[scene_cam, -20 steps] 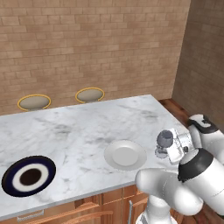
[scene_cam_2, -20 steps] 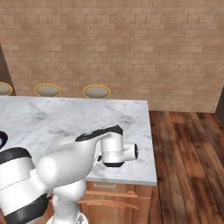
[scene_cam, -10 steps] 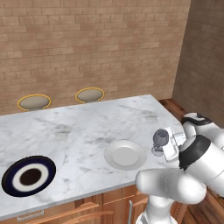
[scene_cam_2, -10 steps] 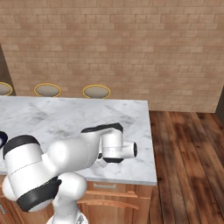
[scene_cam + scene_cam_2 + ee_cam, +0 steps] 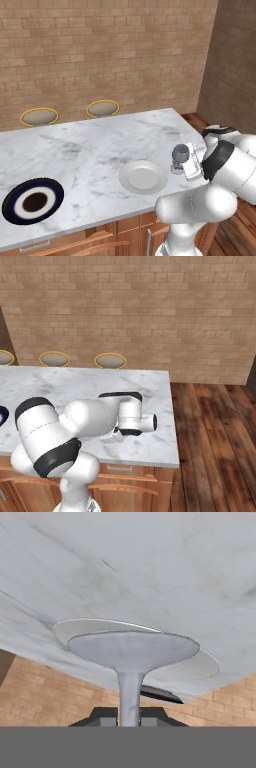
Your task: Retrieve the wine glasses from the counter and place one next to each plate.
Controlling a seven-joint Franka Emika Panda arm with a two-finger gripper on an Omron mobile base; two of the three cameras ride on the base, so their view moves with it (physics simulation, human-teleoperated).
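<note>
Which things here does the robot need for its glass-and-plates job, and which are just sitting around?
For the job:
- wine glass, stem between the jaws of the gripper
- white plate
- navy plate
- marble top the plates sit on

Just sitting around:
- at least three round stools
- brick wall
- wooden floor

We see the wine glass [image 5: 180,157] upright just ahead of our gripper [image 5: 187,167], its foot held well above the island top [image 5: 90,155]. The white plate [image 5: 143,177] lies just beyond the glass, away from our hand. The navy plate [image 5: 33,201] sits well beyond that, toward the far end of the same surface. At least three stools [image 5: 102,107] stand along the top's opposite long edge, before the brick wall [image 5: 100,45].
</note>
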